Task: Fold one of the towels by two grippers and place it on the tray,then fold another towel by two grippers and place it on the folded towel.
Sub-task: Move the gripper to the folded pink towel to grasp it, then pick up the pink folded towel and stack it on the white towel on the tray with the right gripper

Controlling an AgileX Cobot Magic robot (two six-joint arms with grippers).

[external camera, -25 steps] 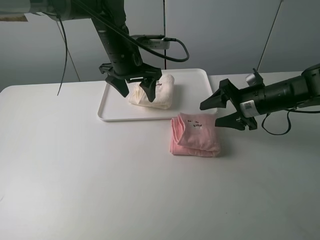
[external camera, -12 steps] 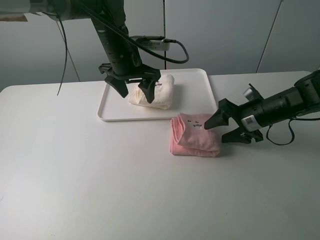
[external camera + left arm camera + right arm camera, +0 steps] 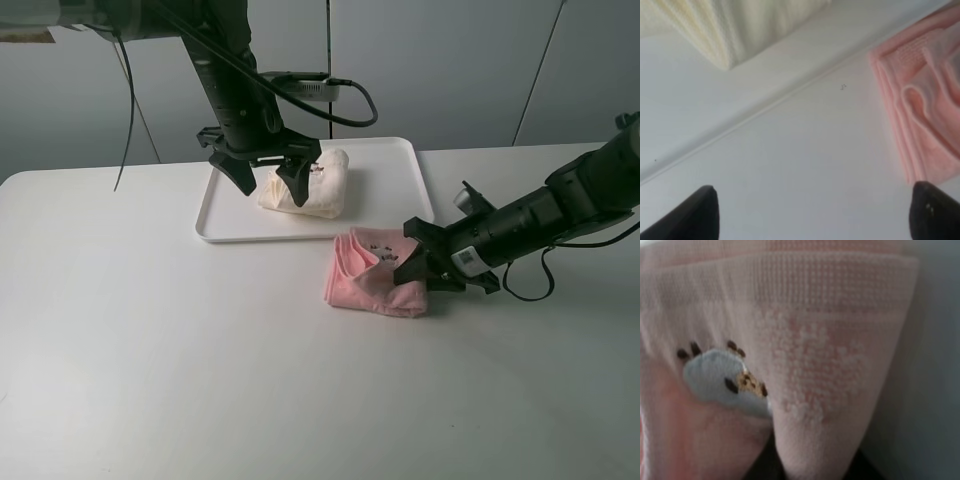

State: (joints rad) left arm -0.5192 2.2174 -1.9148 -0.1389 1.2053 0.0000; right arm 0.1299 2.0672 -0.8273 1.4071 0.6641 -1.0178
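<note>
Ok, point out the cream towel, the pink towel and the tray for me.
cream towel (image 3: 318, 187), exterior high view, on its folded top.
pink towel (image 3: 360, 280), exterior high view, on its upper fold left of the right arm.
tray (image 3: 385, 160), exterior high view, on its bare floor.

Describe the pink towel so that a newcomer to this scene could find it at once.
Start at the white tray at the back of the table. Just in front of its right corner lies the pink towel, folded, on the bare tabletop. Unlike the cream towel on the tray, it is pink and pinched by the right end effector.

Pale pink towel (image 3: 375, 280), waffle-embossed; cream towel (image 3: 312, 185); white tray (image 3: 385, 200); black hands.
</note>
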